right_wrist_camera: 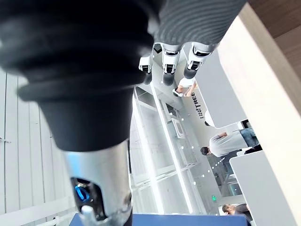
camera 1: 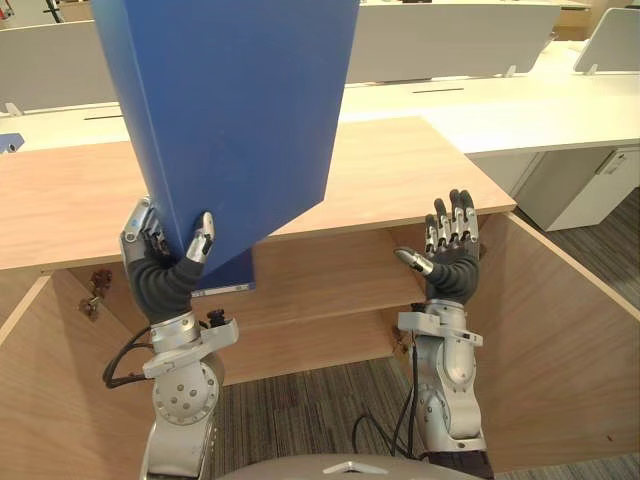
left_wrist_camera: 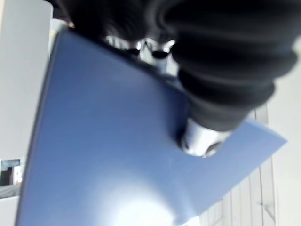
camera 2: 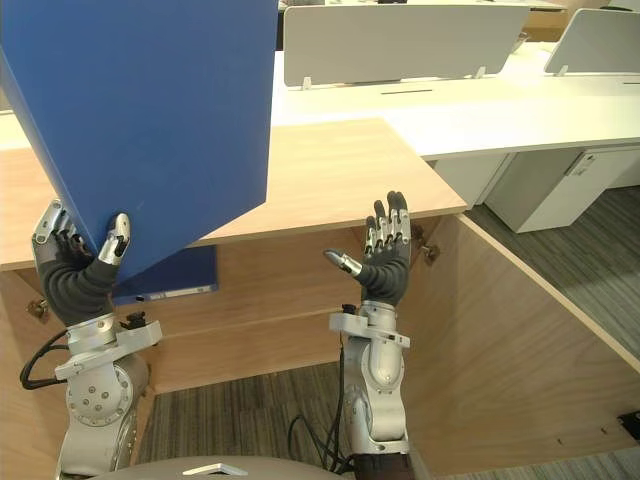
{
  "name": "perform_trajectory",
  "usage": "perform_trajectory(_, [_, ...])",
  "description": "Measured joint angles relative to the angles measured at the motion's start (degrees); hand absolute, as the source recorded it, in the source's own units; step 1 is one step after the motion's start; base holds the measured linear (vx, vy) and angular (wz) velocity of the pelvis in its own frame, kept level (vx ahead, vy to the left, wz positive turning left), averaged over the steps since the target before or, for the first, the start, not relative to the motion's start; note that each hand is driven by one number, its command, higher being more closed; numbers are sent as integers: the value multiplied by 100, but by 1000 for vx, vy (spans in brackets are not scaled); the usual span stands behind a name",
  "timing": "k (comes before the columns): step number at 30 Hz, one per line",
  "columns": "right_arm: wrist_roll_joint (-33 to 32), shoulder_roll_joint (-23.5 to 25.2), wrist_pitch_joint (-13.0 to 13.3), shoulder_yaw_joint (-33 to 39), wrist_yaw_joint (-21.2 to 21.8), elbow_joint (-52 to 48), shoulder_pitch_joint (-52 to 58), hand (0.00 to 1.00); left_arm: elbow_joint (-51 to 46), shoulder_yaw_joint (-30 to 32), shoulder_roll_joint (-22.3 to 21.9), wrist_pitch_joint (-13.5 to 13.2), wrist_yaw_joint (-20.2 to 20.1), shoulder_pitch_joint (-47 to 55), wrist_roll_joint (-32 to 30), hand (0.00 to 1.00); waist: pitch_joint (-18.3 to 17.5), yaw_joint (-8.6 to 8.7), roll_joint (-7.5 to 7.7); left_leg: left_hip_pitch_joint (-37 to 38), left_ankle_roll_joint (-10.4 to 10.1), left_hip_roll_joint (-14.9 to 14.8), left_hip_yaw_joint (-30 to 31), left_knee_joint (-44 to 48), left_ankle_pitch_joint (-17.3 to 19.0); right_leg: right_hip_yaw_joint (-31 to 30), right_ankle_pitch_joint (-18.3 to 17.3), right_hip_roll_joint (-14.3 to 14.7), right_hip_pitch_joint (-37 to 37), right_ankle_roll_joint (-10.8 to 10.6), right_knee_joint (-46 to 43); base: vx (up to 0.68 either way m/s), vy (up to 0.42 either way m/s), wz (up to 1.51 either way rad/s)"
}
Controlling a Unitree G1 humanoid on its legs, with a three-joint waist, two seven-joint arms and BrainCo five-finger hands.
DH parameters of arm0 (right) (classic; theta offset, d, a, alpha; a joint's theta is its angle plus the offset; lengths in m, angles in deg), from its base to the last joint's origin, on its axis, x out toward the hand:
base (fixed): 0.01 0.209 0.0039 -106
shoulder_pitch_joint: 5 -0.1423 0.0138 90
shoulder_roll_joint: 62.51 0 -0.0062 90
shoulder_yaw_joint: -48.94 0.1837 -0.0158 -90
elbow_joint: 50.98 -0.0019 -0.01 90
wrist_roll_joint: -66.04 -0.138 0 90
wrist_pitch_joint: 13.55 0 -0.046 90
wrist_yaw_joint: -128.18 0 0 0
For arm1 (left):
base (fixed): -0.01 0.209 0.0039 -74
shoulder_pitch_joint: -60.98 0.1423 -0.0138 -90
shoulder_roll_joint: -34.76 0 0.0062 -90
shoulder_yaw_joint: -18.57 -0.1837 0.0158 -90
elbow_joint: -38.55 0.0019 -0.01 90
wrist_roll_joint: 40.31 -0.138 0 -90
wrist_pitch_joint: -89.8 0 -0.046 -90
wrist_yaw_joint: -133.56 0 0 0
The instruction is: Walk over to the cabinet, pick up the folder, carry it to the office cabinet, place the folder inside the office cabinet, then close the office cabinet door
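Left of frame, the left hand (camera 1: 165, 265) pinches the blue folder (camera 1: 240, 110) by 1 corner; the right hand (camera 1: 450, 255) is wide, empty. The folder may swing loose.

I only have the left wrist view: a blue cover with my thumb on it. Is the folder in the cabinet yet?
Observer: No. The left hand holds the folder tilted and raised, outside the cabinet.
Operator: Is the door open?
Observer: Yes, the right door stands open beside the shelf.
Operator: And my right hand?
Observer: The right hand is raised before the opening, fingers straight, holding nothing.
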State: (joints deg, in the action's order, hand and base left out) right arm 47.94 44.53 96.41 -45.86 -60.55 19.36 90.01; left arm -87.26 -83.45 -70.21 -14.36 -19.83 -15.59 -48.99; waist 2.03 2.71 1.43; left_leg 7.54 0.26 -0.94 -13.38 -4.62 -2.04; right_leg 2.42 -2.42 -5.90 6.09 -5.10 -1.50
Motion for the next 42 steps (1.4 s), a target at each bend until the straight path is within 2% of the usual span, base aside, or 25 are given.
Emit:
perform_trajectory(7, [-309,-168,22,-75,122,-7,-416,0,171,-348,15,-96,-579,-30,628,100,-9,-24,13,-43,49,20,103,-4,-46,105,-2,-21,8,-3,-22,-5,-2,8])
perform_trajectory(10, [-413,-204,13,-73,244,39,-560,0,275,-433,27,-214,-817,-49,789,100,-10,-65,11,-42,57,29,132,-35,-69,130,-4,-32,14,-6,-42,-36,-4,6])
perform_trajectory(18, [-528,-281,-46,-87,566,326,-765,0,560,-641,132,-234,-1296,-82,1087,100,-41,-91,39,-47,87,66,196,-38,-133,170,-19,-73,5,-33,-81,-34,8,4])
perform_trajectory(27, [-684,-542,-155,-79,764,487,-803,0,564,-636,304,-257,-1495,-82,1149,100,-76,-137,74,-96,112,96,234,-38,-177,203,7,-104,-12,-48,-65,-12,8,2])
perform_trajectory(31, [-686,-792,-201,-79,980,524,-857,0,565,-626,363,-281,-1594,-82,1213,100,-100,-171,106,-108,116,105,238,-38,-188,206,26,-112,-20,-69,-62,0,0,0])
perform_trajectory(37, [-753,-1248,-433,-92,1387,969,-1025,0,754,-606,592,-346,-1756,-88,1230,100,-152,-207,159,-135,115,110,259,-38,-227,232,36,-117,-31,-48,-54,-2,2,1])
perform_trajectory(38, [-754,-1313,-483,-108,1428,1001,-1026,100,790,-602,603,-346,-1765,-88,1236,100,-152,-214,159,-138,116,112,260,-38,-232,234,34,-119,-32,-44,-54,0,0,0])
perform_trajectory(42, [-873,-1789,-697,-225,1838,1231,-1025,100,830,-501,901,-346,-1925,-87,1232,100,-153,-221,156,-155,126,115,271,-40,-249,247,36,-124,-35,-43,-39,0,0,0])
